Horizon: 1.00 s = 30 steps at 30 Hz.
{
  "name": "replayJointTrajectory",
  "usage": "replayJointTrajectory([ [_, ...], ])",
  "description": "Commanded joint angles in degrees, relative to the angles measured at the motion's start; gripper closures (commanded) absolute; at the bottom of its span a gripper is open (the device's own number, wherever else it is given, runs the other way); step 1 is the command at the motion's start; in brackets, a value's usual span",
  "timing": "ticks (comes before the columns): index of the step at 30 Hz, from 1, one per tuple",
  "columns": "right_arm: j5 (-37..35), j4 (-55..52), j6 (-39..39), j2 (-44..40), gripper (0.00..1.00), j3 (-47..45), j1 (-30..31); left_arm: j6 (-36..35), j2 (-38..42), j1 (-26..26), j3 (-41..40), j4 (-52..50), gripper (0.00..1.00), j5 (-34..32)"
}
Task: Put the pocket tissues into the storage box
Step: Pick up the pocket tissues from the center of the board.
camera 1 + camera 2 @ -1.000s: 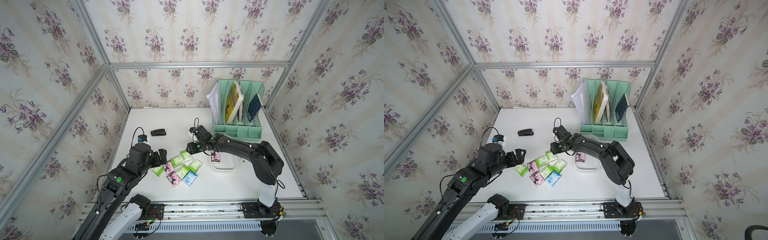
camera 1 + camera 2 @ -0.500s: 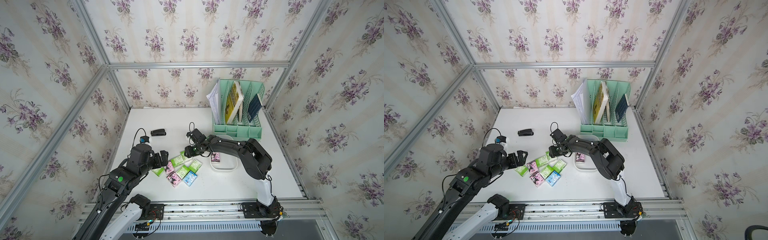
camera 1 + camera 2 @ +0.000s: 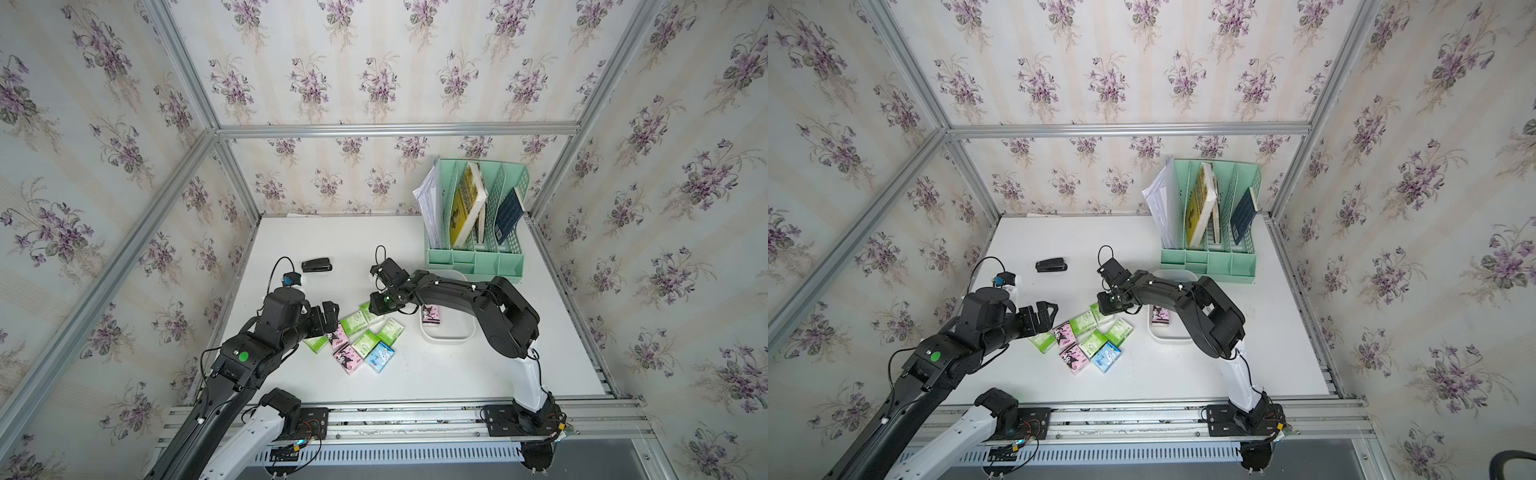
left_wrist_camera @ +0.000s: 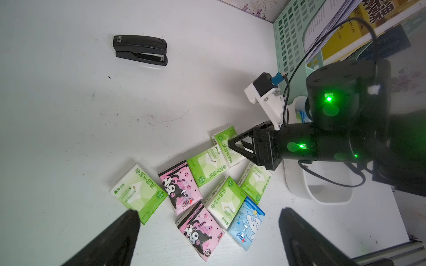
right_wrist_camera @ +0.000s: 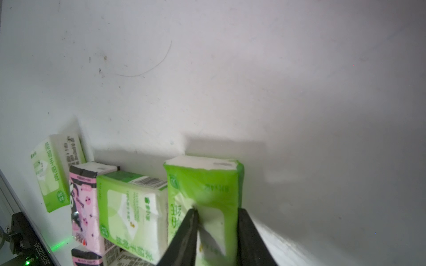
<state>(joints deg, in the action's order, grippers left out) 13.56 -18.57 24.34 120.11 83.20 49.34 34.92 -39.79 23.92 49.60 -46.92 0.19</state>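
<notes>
a: how do we read the arms?
b: we see the right arm folded at the elbow by the right side of the table. its forearm is stretched across above the storage box towards the middle, with the wrist tipped down. the left arm reaches in low from the near left corner, aimed at the packs.
a: and the grippers?
b: the left gripper has its fingers spread wide with nothing between them, at the near left end of the cluster. the right gripper pinches a light green pack. one finger dents the wrapper and the other presses its side edge.
a: where are the pocket tissues?
b: most lie flat in a loose cluster on the table, just left of the box. one pink pack lies inside the box.
a: how does the pinched one point?
b: it sits at the cluster's far end. its long axis runs in line with the fingers, white short end away from the wrist. it looks flat on the table, though the wrist view is too close for us to be sure.
</notes>
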Motion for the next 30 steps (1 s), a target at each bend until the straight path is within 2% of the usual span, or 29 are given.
replayJointTrajectory([
  [1, 0.2, -1.3, 0.0, 0.8, 0.81, 0.3, 0.3, -0.1, 0.2, 0.0, 0.0, 0.7, 0.01, -0.1],
  [5, -0.3, -1.4, -0.2, 0.7, 0.96, 0.4, 0.2, -0.2, 0.1, 0.0, 0.2, 0.4, 0.01, -0.1],
  [7, -1.2, -1.1, -0.1, 0.0, 1.0, 0.4, 0.2, -0.2, -0.2, 0.0, 0.2, 0.3, 0.01, -0.1],
  [15, -4.3, -1.1, -1.7, -5.5, 1.0, 2.5, 0.1, -2.7, -5.3, 0.0, 3.5, -1.3, 0.01, 4.1],
  [20, -5.8, -2.5, -3.2, -10.0, 1.0, 2.2, -1.0, -1.7, -6.7, 0.0, 3.6, 1.4, 0.01, 6.9],
  [30, -6.4, -3.6, -6.0, -24.9, 1.0, -10.0, -9.6, 0.0, -9.6, 1.8, 3.6, 5.5, 0.01, 9.5],
])
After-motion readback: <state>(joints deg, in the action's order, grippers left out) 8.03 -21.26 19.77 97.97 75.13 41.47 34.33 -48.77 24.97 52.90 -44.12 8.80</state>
